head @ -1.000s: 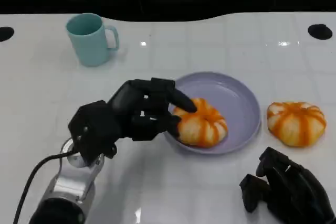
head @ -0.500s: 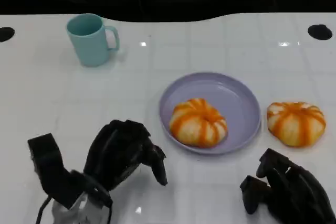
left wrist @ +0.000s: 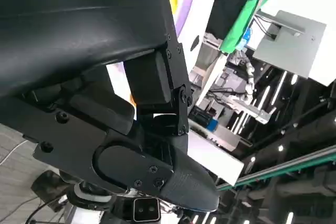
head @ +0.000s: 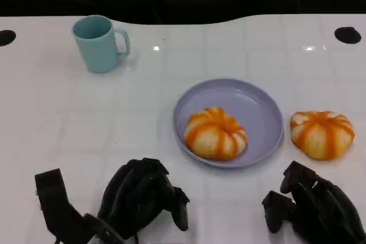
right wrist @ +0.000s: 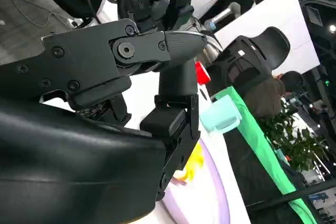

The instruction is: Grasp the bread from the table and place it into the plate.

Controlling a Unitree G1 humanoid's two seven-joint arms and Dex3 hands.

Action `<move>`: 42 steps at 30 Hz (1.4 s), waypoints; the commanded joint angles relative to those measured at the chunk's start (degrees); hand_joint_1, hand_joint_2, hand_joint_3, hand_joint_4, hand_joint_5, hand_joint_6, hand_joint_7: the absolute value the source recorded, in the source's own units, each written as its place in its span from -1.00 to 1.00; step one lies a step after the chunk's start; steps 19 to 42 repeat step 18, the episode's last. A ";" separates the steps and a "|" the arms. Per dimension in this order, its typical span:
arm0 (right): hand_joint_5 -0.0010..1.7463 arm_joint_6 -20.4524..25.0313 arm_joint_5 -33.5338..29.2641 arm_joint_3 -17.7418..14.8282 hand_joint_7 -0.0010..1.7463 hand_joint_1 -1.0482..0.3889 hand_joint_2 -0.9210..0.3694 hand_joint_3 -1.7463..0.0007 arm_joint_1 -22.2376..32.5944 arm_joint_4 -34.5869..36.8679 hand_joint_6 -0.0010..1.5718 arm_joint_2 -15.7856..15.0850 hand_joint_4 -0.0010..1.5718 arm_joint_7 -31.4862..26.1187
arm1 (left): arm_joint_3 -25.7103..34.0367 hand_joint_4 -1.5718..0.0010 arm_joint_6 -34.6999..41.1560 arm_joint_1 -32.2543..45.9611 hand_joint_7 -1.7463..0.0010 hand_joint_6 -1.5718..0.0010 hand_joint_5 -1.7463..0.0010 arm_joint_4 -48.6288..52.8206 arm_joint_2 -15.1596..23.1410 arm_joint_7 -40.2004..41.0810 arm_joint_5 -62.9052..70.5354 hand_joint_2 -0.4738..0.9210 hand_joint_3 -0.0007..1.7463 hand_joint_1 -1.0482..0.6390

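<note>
Bread: a round, domed bun [head: 215, 132] is seen lying in the plate, toward its near-left part — pale cream crust crossed by orange stripes that run from the centre down the sides, giving a pumpkin-like, lobed shape; the surface looks soft and matte.
Plate: a shallow, round, lavender dish [head: 260, 112] with a smooth, slightly glossy finish and a low raised rim; its far-right part is left bare.
Second bun: another bun [head: 322, 134] of the same cream-and-orange, lobed look is placed on the table just beside the plate's right edge, apart from the rim.
Mug: a teal, cylindrical mug [head: 98, 43] with a loop handle on its right stands upright at the far left, well apart from the plate.
Table: a white, glossy surface [head: 68, 118] marked by faint grid lines and light reflections.
Left hand: the black, hard-shelled hand [head: 140, 198] is held low at the near edge, short of the plate; its fingers are curled inward with nothing in them.
Right hand: the black hand [head: 311, 207] is seen at the near right — fingers drawn in, nothing held.
</note>
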 commanded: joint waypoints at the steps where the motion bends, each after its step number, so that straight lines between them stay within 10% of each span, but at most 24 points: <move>1: 0.98 -1.15 0.52 -0.45 0.66 -0.35 -1.00 0.77 0.01 1.27 -0.12 -0.59 -0.02 0.63 | 0.68 -1.00 0.44 0.58 0.33 -1.00 -0.02 0.08 0.68 -1.40 -0.06 0.77 -0.99 -1.00; 42: 0.97 -2.62 0.16 -0.37 0.65 -0.32 -1.00 0.75 -1.64 4.44 -0.12 -0.18 -0.02 1.21 | 4.13 -1.00 2.05 -1.57 0.43 -1.00 0.03 3.48 1.48 -5.06 -0.68 0.71 -1.00 -1.00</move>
